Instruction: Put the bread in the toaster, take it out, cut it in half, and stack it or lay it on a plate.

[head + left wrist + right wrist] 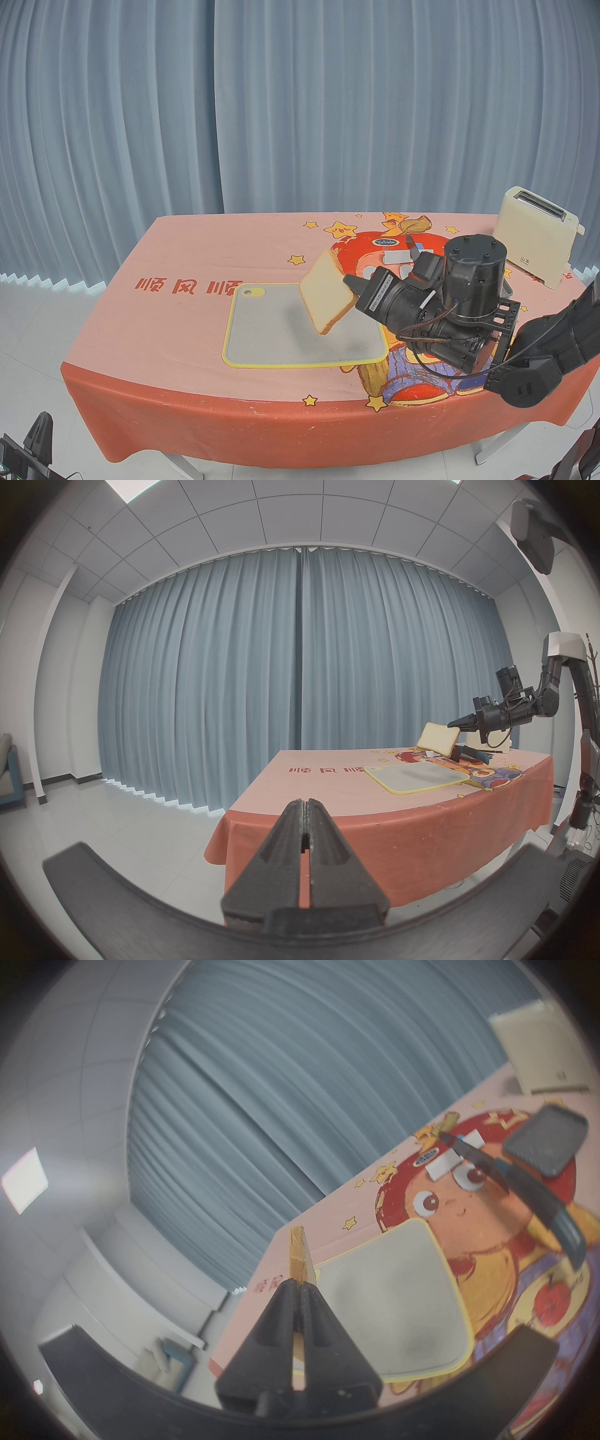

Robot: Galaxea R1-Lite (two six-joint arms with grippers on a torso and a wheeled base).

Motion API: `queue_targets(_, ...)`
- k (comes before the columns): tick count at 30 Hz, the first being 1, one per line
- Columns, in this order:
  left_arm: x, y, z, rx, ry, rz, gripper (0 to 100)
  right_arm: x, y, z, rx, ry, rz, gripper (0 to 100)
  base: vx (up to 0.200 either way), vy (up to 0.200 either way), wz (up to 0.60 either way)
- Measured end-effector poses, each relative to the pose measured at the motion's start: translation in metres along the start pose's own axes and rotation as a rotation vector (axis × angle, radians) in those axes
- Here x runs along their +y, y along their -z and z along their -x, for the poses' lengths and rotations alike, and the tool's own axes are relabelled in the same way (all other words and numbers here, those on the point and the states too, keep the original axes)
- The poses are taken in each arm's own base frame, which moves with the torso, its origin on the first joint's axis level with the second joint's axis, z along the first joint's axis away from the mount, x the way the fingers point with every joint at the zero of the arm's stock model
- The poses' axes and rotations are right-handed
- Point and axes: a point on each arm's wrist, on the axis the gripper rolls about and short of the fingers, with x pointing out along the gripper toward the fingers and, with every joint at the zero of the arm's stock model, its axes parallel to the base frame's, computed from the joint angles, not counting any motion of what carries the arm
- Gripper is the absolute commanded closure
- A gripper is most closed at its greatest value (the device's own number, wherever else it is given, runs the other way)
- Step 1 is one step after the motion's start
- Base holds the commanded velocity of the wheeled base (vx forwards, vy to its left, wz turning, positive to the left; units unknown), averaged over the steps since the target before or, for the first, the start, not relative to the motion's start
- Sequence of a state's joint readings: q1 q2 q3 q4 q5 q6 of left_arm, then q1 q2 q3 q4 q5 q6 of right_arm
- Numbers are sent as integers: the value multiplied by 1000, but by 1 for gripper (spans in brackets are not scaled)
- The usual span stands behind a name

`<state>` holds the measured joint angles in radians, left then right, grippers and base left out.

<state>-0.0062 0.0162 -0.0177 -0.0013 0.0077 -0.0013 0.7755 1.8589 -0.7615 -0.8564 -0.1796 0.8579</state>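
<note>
My right gripper (349, 286) is clamped on the bread (325, 290), just right of centre in the head frame. The slice hangs on edge, tilted, above the right end of the cutting board (269, 331), so its broad face must turn flat to the board below. My left gripper (306, 820), fingers together, is well apart from the table; the right is nearer.

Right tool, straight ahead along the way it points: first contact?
Looks free: the right tool, shut on the bread, points across above the cutting board. Its slight downward tilt might reach the tablecloth beyond; depth unclear.
</note>
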Motion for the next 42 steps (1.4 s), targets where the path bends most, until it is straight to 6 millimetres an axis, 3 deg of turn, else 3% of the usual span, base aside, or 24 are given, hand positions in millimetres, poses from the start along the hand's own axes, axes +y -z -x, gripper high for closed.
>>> queue_targets(13, 0, 0, 0, 0, 0, 0, 100, -6, 9, -8, -88, 20, -360, 100, 0, 0, 0)
queue_targets(29, 0, 0, 0, 0, 0, 0, 100, -27, 31, -29, -126, 85, -413, 100, 0, 0, 0)
queue_targets(30, 0, 0, 0, 0, 0, 0, 100, -28, 32, -29, -124, 88, -412, 0, 0, 0, 0)
queue_targets(42, 0, 0, 0, 0, 0, 0, 100, -31, 40, -22, -91, 186, -329, 0, 0, 0, 0)
